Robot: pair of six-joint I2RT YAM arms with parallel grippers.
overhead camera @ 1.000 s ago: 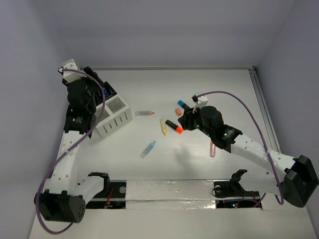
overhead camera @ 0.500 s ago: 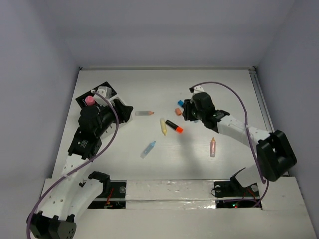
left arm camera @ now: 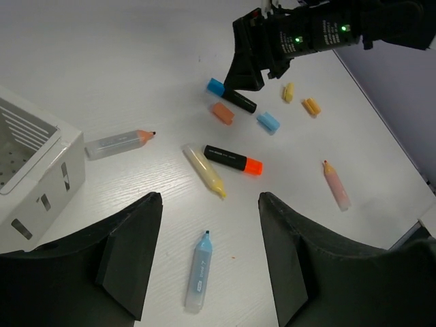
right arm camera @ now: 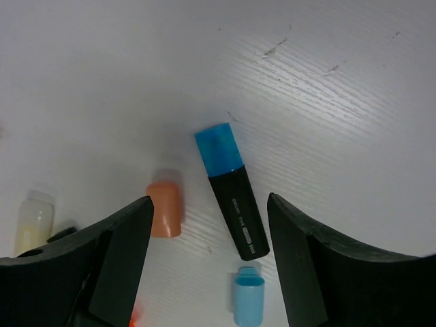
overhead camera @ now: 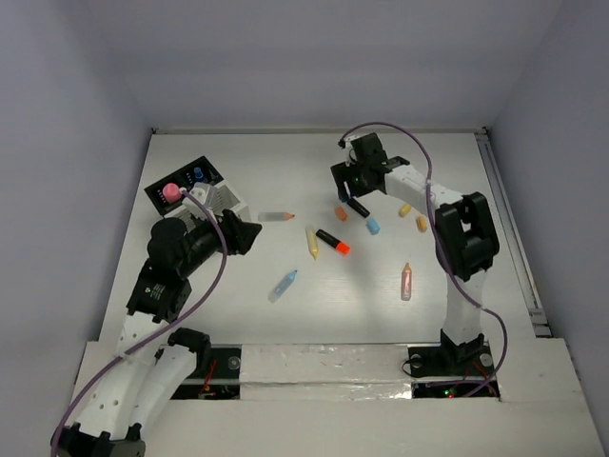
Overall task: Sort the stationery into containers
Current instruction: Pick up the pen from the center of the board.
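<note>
The loose stationery lies in the middle and far right part of the white tabletop (overhead camera: 238, 314), all well away from its edges. The black highlighter with blue cap (right arm camera: 230, 201) lies flat under the right pincer (right arm camera: 208, 204), which is released and grasps nothing. An orange cap (right arm camera: 165, 209) and a light blue cap (right arm camera: 246, 296) lie just beside it. The organizer (overhead camera: 225, 197) stands at the far left, and a pink item (overhead camera: 171, 191) sticks up from a black compartment. The left pincer (left arm camera: 208, 231) is also released and empty, above free surface near the organizer. On the open surface lie a yellow marker (overhead camera: 311, 242), a light blue marker (overhead camera: 283, 284) and a pink marker (overhead camera: 406, 282); the last two lie apart from the others. Plain pale walls close the tabletop on three sides
</note>
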